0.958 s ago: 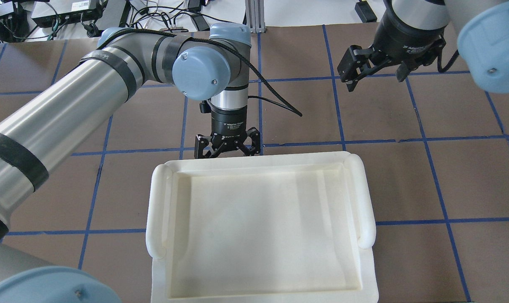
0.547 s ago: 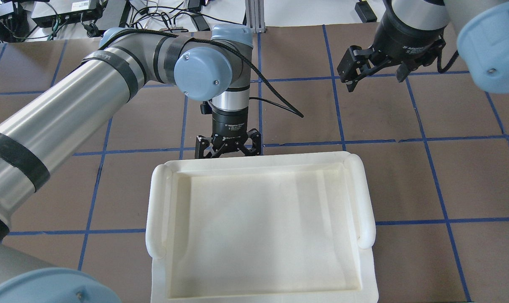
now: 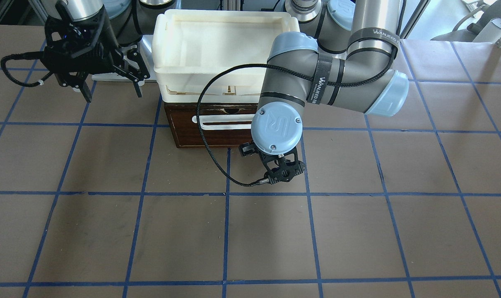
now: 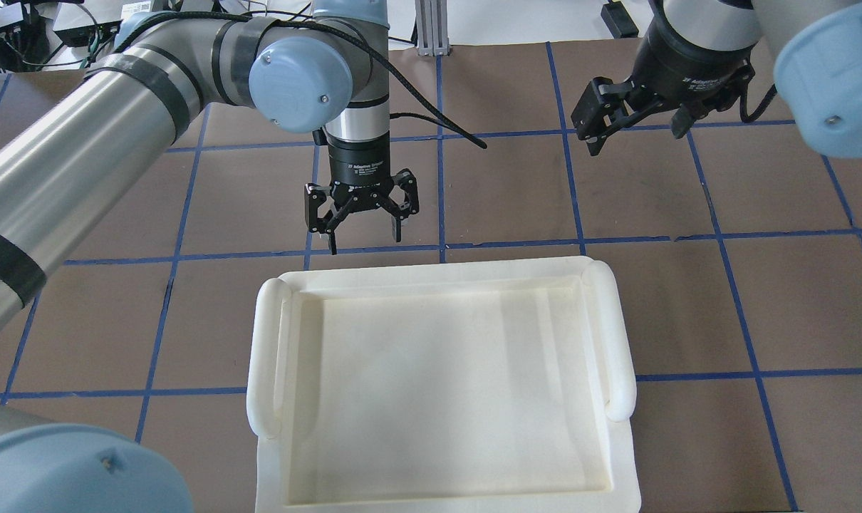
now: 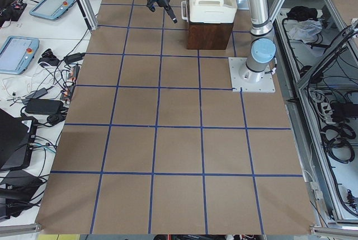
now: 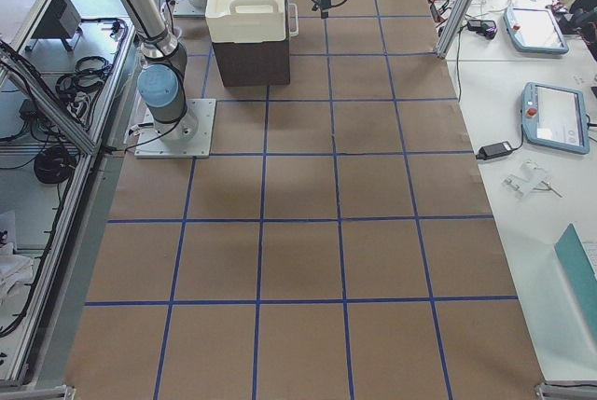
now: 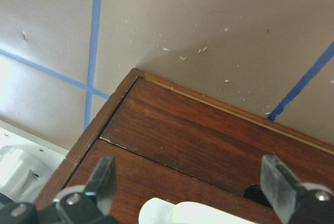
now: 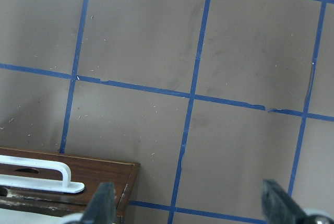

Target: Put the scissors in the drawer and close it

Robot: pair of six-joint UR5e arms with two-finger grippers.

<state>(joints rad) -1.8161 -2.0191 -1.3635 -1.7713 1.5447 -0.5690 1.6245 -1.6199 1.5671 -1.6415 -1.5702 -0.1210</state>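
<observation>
Snagging on the white handle (image 3: 225,123) of the drawer (image 3: 188,136) may be caused by the slack cable (image 3: 197,108) when the left gripper (image 4: 364,242), released and empty, is moved away.

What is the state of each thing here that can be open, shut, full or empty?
drawer: seems shut.
left gripper: fingers open, holding nothing.
right gripper: fingers open, holding nothing.
top white tray: empty.
scissors: not in sight in any view.
</observation>
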